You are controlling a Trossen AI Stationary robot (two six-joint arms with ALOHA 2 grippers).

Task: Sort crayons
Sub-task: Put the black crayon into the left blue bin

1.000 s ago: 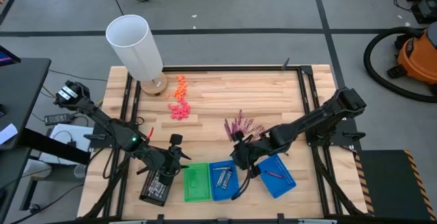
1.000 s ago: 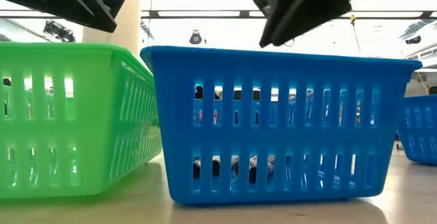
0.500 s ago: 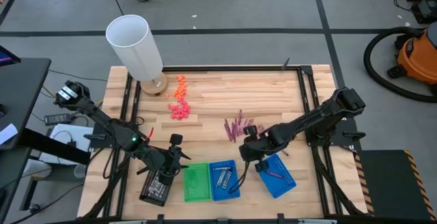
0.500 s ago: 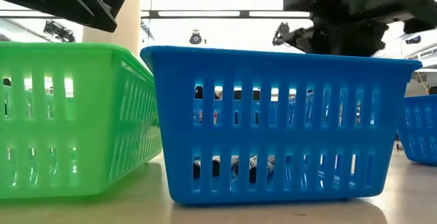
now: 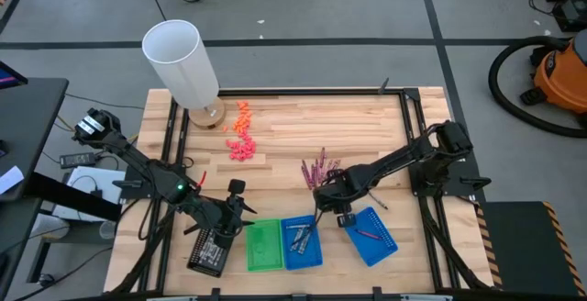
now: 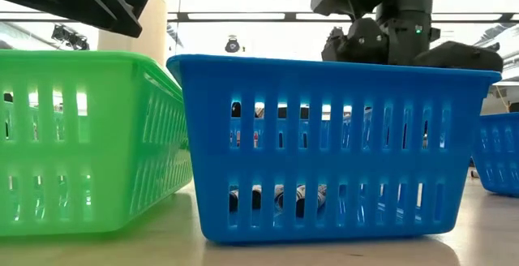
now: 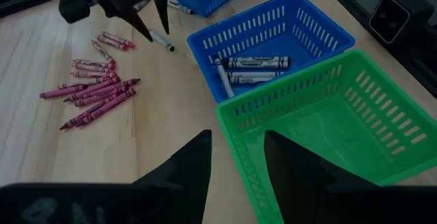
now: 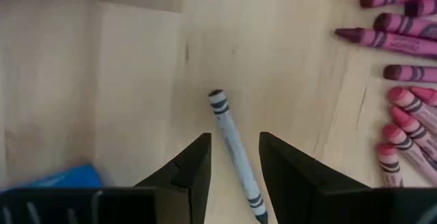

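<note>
A silver-grey crayon (image 8: 236, 154) is seen lying loose on the bare wooden table (image 5: 312, 127), directly ahead of the right gripper (image 8: 234, 162), whose two dark fingers are spread with nothing between them and the stick showing in the gap. In the high view the right gripper (image 5: 332, 194) is placed near the table's middle, between the pile of magenta crayons (image 5: 319, 168) and the middle blue basket (image 5: 301, 242), in which several grey crayons (image 7: 247, 70) are already laid. A single reddish crayon (image 5: 367, 235) is held in the far blue basket (image 5: 371, 236), while the green basket (image 5: 264, 244) is seen to be empty. The left gripper (image 7: 235, 173) is parked above the green basket's rim with its fingers apart and nothing gripped. The crayon is judged to be light, stiff and brittle (wax snaps under a hard pinch), and its paper sleeve should give fair friction, though a round stick will roll away if nudged from one side. It is best taken across its middle, on the wrapped part between the two dark bands, with the fingers brought down squarely on either side and only gentle pressure applied. The tapered tip is to be avoided as a hold, being the weakest part.
</note>
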